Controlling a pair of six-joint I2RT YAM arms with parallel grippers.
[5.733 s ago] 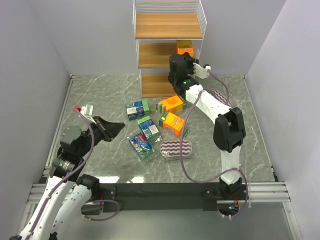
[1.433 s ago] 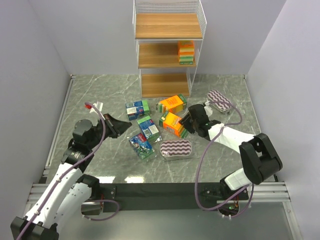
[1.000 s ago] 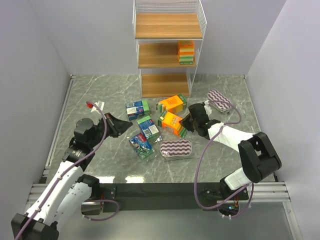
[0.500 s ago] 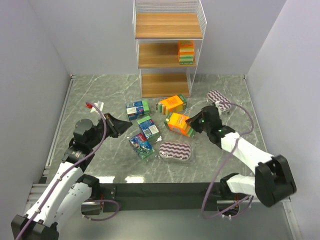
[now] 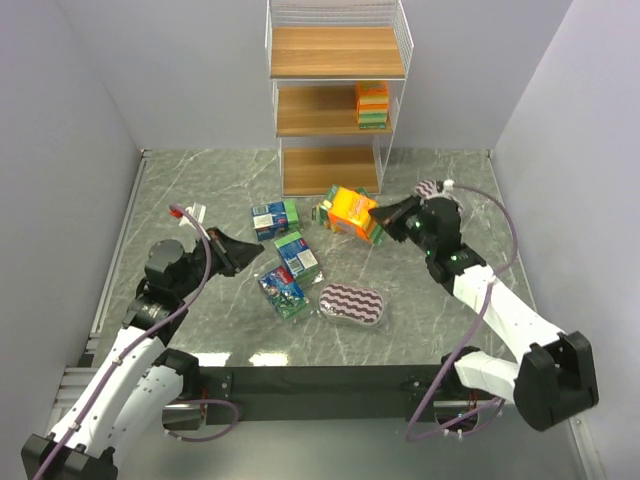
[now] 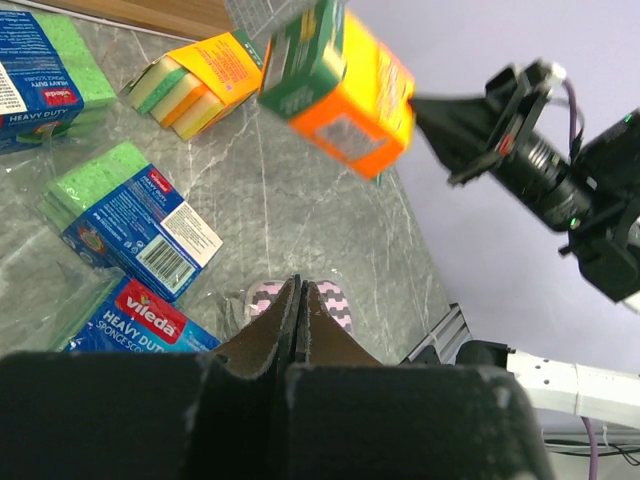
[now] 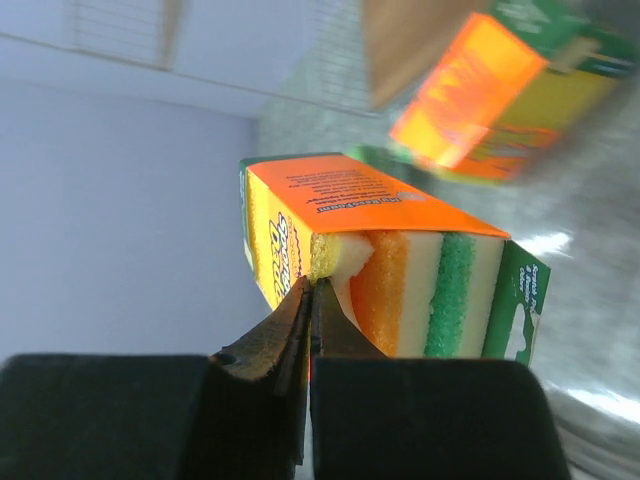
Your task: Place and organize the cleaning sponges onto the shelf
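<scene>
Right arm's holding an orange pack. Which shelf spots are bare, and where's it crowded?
Shelf: top board and bottom board bare; middle board bare left of the stacked packs. Crowded: the loose packs on the table in front of the shelf, between the left gripper and the right gripper with its orange pack.

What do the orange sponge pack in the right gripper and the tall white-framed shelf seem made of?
Orange sponge pack: a printed sleeve, card or film, faintly glossy, over soft foam; its open end shows yellow, orange, white and green porous layers. Tall shelf: matte wood-grain boards, possibly laminate, in thin white wire, likely coated metal.
</scene>
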